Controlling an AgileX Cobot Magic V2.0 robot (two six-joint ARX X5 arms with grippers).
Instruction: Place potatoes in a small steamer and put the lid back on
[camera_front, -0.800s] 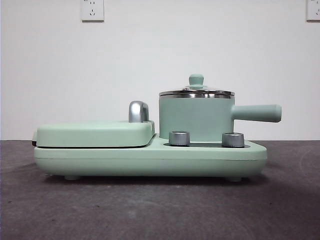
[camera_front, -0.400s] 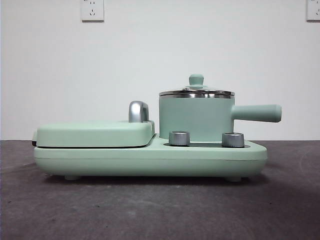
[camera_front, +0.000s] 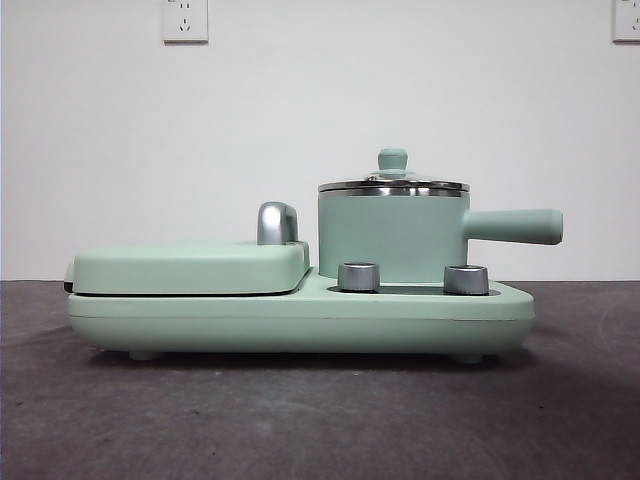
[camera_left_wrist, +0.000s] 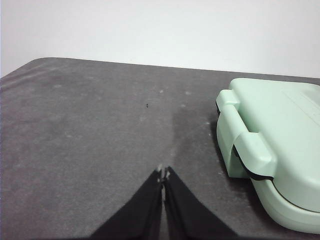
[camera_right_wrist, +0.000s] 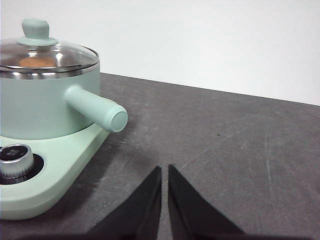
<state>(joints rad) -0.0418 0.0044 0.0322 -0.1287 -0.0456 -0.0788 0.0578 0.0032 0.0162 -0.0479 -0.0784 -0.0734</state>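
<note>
Small steamer (camera_front: 392, 238), right of centre in the front view: lid (camera_front: 393, 183) seated; potato (camera_right_wrist: 36, 62) visible through glass. Left end effector (camera_left_wrist: 163, 174) and right end effector (camera_right_wrist: 164, 171): narrow, empty, over counter (camera_front: 300, 420).

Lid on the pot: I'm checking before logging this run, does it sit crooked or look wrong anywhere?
Nothing stands out. The lid sits level on the pot, with something orange showing through the glass.

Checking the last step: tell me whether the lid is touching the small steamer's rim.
Touching. In the front view the lid lies flat on the small steamer, steel rim on steel rim with no gap; the right wrist view shows the same seating.
</note>
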